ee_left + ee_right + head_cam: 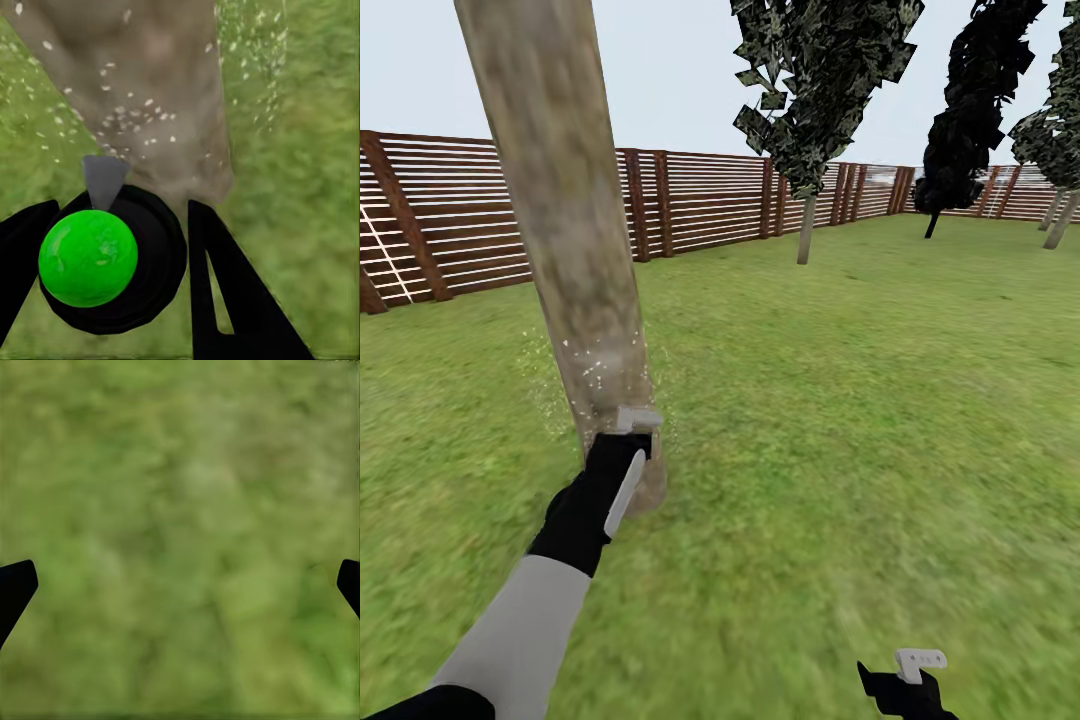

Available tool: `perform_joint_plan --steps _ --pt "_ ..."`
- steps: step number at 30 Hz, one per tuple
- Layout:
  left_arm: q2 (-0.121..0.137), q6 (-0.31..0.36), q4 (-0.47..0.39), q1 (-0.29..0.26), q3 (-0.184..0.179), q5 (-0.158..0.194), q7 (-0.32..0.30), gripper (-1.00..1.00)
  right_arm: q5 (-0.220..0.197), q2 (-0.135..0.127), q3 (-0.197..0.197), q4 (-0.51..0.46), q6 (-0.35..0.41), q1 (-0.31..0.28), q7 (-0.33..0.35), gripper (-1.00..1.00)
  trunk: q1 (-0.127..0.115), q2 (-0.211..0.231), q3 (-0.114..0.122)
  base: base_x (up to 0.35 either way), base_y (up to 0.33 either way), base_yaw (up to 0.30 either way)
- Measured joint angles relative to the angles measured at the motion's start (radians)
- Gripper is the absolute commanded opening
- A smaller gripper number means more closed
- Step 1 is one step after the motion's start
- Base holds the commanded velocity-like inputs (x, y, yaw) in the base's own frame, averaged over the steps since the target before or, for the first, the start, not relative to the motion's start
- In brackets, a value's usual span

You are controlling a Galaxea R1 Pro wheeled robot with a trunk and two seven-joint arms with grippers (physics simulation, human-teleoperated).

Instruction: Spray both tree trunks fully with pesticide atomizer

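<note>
One tree trunk [565, 250] | left wrist: atomizer [112, 259], green cap, spray specks

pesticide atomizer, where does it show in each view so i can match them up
Head view: the pesticide atomizer sits lower left of centre, held by the left gripper against the tree trunk.
Left wrist view: lower left, its black body and green ball between the fingers.
Right wrist view: not in it, just blurry grass.
Shared landmark: the speckled trunk.
</note>
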Motion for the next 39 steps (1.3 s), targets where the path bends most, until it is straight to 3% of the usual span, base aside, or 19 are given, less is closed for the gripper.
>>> perform_joint_plan --steps 3,7,10,11,12,15,16,18,19,22,23,26,28,30,32,35,37,38,39 --pt "0.033 -0.199 0.217 0.006 0.003 0.005 -0.003 -1.00 0.000 0.000 0.000 0.000 0.001 0.000 0.000 1.00 0.000 0.000 0.000 0.000 0.000 0.000" --pt "0.056 -0.349 0.398 0.012 0.004 0.006 -0.006 -1.00 0.000 0.000 0.000 0.000 0.001 0.000 0.000 1.00 0.000 0.000 0.000 0.000 0.000 0.000" --pt "0.109 -0.422 0.439 0.073 0.003 0.003 -0.164 -1.00 0.000 0.000 0.000 0.000 0.001 0.000 0.000 1.00 0.000 0.000 0.000 0.000 0.000 0.000" --pt "0.151 -0.433 0.442 0.098 0.000 -0.002 -0.260 -1.00 0.000 0.000 0.000 0.001 0.002 0.000 0.000 1.00 0.000 0.000 0.000 -0.268 0.000 0.000" --pt "0.188 -0.505 0.444 0.119 0.000 -0.007 -0.336 -1.00 -0.001 0.000 0.000 0.000 0.001 0.000 -0.001 1.00 0.000 0.000 0.000 -0.318 0.000 0.000" --pt "0.198 -0.547 0.476 0.160 -0.001 -0.007 -0.367 -1.00 -0.004 -0.002 -0.003 -0.005 0.002 0.000 -0.002 1.00 0.000 0.000 0.000 -0.338 0.000 0.000" --pt "0.206 -0.549 0.478 0.171 -0.002 -0.010 -0.407 -1.00 -0.003 0.000 -0.002 -0.007 0.002 0.000 0.000 1.00 0.000 0.000 0.000 -0.341 0.000 0.000" --pt "0.271 -0.556 0.479 0.188 -0.006 -0.027 -0.557 -1.00 0.002 0.001 0.009 -0.035 0.003 0.000 0.006 1.00 0.000 0.000 0.000 -0.342 0.000 0.000" --pt "0.315 -0.566 0.479 0.191 -0.007 -0.032 -0.663 -1.00 0.019 0.000 0.038 -0.116 0.006 -0.001 0.011 1.00 0.000 0.000 0.000 -0.342 0.000 0.000" --pt "0.360 -0.598 0.479 0.192 -0.010 -0.038 -0.860 -1.00 0.062 0.016 0.158 -0.288 0.020 0.000 0.075 1.00 0.000 0.000 0.000 -0.314 0.000 0.000" --pt "0.362 -0.602 0.479 0.192 -0.012 -0.107 -0.939 -1.00 0.071 0.051 0.226 -0.334 0.073 -0.011 0.122 1.00 0.000 0.000 0.000 -0.289 0.000 0.000" --pt "0.356 -0.607 0.479 0.192 -0.009 -0.333 -1.052 -1.00 0.073 0.112 0.384 -0.434 0.226 -0.087 0.232 1.00 0.000 0.000 0.000 -0.176 0.000 0.000" --pt "0.357 -0.609 0.480 0.192 -0.008 -0.398 -1.101 -1.00 0.074 0.124 0.433 -0.479 0.260 -0.124 0.384 1.00 0.000 0.000 0.000 -0.027 0.000 0.000" --pt "0.357 -0.612 0.480 0.192 -0.010 -0.412 -1.117 -1.00 0.076 0.124 0.448 -0.489 0.266 -0.132 0.465 1.00 0.000 0.000 0.000 -0.003 0.000 0.000" --pt "0.357 -0.643 0.480 0.192 -0.033 -0.414 -1.121 -1.00 0.078 0.124 0.451 -0.491 0.268 -0.133 0.476 1.00 0.000 0.000 0.000 0.000 0.000 0.000" --pt "0.357 -0.662 0.480 0.192 -0.111 -0.417 -1.193 -1.00 0.080 0.126 0.476 -0.493 0.268 -0.133 0.481 1.00 0.000 0.000 0.000 0.000 0.000 0.000" --pt "0.357 -0.664 0.479 0.192 -0.131 -0.419 -1.235 -1.00 0.090 0.130 0.619 -0.515 0.268 -0.133 0.484 1.00 0.000 0.000 0.000 0.000 0.000 0.000" --pt "0.358 -0.665 0.479 0.192 -0.149 -0.420 -1.261 -1.00 0.090 0.131 0.660 -0.523 0.268 -0.133 0.484 -1.00 0.000 0.000 0.000 0.000 0.000 0.000" --pt "0.360 -0.664 0.479 0.191 -0.194 -0.421 -1.308 -1.00 0.090 0.131 0.691 -0.531 0.268 -0.133 0.485 -1.00 0.000 0.000 0.000 0.000 0.000 0.000"
